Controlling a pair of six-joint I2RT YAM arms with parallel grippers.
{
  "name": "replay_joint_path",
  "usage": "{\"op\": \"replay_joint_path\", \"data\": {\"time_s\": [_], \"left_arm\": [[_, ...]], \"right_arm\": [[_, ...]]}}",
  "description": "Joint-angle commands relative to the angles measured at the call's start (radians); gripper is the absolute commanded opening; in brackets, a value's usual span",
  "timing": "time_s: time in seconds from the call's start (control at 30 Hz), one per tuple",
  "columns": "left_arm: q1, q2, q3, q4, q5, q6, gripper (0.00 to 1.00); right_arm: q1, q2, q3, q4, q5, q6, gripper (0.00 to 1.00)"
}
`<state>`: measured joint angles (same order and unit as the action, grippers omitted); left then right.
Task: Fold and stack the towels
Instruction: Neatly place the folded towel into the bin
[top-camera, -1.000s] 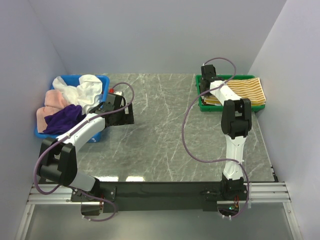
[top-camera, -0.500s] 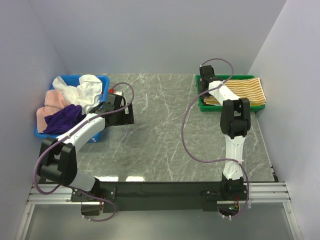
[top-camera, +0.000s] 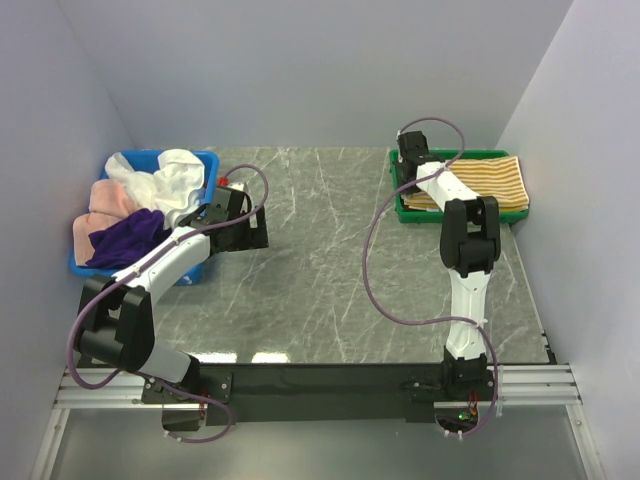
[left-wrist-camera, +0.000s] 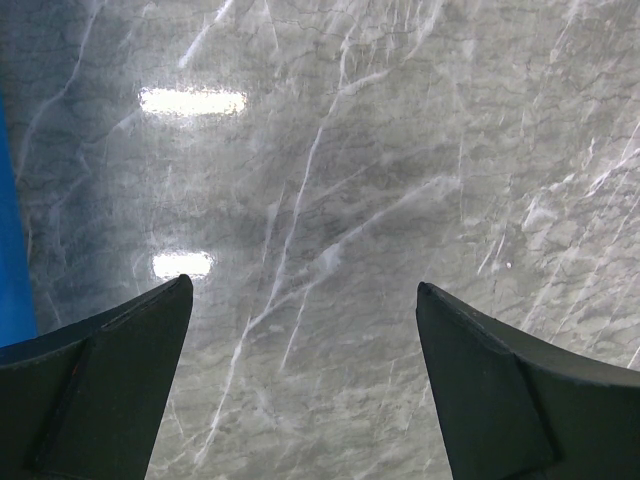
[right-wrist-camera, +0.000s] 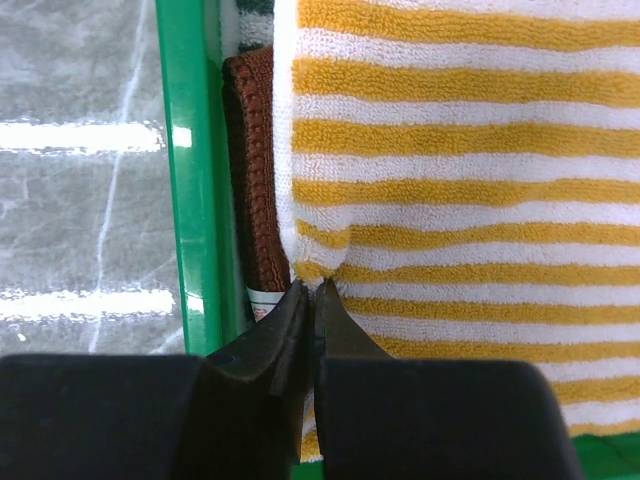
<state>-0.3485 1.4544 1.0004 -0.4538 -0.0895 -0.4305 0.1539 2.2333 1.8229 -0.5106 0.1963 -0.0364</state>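
Brown towel (right-wrist-camera: 262, 180) mostly beneath yellow-striped towel (right-wrist-camera: 450, 150), only its edge in sight.

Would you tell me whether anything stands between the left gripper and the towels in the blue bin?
Only the side wall of the blue bin. The open left gripper hangs over the table just outside it; the towels heap above its rim, with nothing else visible between.

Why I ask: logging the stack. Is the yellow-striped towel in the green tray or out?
In. The yellow-striped towel lies inside the green tray wall, partly over a brown towel.
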Motion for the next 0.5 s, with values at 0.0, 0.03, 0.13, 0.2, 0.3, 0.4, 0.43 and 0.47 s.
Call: {"op": "replay_joint_path", "data": {"time_s": [0.0,0.03,0.13,0.2,0.3,0.4,0.43,0.47], "left_arm": [[0.000,-0.019,0.010,0.004,0.016,0.013,0.99],[0.000,-0.017,0.010,0.004,0.014,0.013,0.99],[0.000,-0.020,0.012,0.006,0.014,0.013,0.99],[0.000,-0.019,0.010,0.004,0.017,0.013,0.99],[0.000,-0.020,0.012,0.006,0.022,0.013,0.99],[0.000,-0.026,0.012,0.007,0.023,0.013,0.99],[0.000,-0.029,0.014,0.006,0.023,0.013,0.99],[0.000,-0.037,0.015,0.006,0.022,0.013,0.99]], "right_arm": [[0.022,-0.050,-0.025,0.012,-0.104,0.007,0.01],[0.022,-0.058,-0.030,0.014,-0.116,0.007,0.01],[0.024,-0.073,-0.043,0.017,-0.147,0.003,0.00],[0.024,-0.078,-0.050,0.018,-0.147,0.004,0.03],[0.024,-0.081,-0.054,0.014,-0.133,0.013,0.18],[0.022,-0.128,-0.053,0.011,-0.121,0.029,0.39],[0.022,-0.144,-0.050,0.001,-0.121,0.033,0.43],[0.022,-0.161,-0.047,0.000,-0.124,0.035,0.49]]}}
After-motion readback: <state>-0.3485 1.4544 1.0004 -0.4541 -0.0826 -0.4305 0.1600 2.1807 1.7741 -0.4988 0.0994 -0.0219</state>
